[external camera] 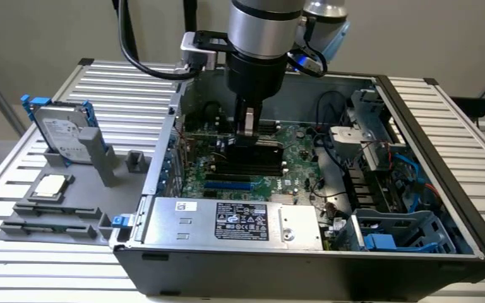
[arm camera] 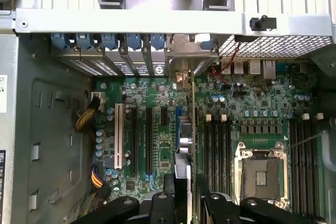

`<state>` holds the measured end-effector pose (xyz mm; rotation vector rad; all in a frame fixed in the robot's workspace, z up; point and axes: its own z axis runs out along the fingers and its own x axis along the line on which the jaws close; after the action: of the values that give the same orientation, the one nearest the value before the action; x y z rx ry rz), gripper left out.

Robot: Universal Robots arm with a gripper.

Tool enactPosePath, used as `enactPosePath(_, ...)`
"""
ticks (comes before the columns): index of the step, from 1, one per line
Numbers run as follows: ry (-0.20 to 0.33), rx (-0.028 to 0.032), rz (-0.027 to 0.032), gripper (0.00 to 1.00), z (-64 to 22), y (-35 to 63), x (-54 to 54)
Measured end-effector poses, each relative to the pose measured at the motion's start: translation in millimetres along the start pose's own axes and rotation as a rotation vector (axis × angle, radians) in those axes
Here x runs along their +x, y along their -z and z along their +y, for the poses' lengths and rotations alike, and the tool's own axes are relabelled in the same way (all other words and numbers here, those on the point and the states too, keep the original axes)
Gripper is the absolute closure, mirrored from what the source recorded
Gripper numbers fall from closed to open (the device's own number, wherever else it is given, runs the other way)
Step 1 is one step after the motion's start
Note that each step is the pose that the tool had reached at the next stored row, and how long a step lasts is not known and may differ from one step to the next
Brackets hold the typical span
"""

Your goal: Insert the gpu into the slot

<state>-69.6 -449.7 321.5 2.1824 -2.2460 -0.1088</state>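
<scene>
The hand (external camera: 247,136) hangs straight down from the arm into the open computer case (external camera: 444,208), clenched on the upper edge of the gpu (external camera: 257,156). The card hangs upright below the fingers, a matte black rectangle over the green motherboard (external camera: 297,164). The bright-blue slot (external camera: 228,187) lies bare along its length just beside the card's lower edge, on the side toward the silver power supply (external camera: 234,221) with its black label. The card is not seated in it, and I cannot tell whether the two touch.

The exterior view takes in the surroundings. The case rests on a ribbed aluminium tabletop (external camera: 124,88). On the exterior view's left, a grey fixture holds a hard drive (external camera: 61,132) standing in a blue frame, with a processor chip (external camera: 50,185) lying flat nearer the camera.

The wrist view looks down along the hand (arm camera: 185,200). Its dark fingers (arm camera: 168,203) flank the gpu (arm camera: 183,166), which appears here edge-on as a thin strip running to a metal bracket at the case's rear wall. A short stretch of the slot (arm camera: 178,116) shows right beside that edge. This view also lays out the board: a white expansion slot (arm camera: 118,135), black ones (arm camera: 148,140), the memory slots (arm camera: 215,145), the open silver processor socket (arm camera: 261,174) and a row of blue latches (arm camera: 110,40).
</scene>
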Motion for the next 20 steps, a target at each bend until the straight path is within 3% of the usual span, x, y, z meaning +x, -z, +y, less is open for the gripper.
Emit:
enactPosePath(12, 0.001, 0.0042, -0.0001, 0.74, 5.4, -21.1, 2.2)
enactPosePath(20, 0.001, 0.0043, -0.0003, 0.74, 5.4, -23.0, 2.3)
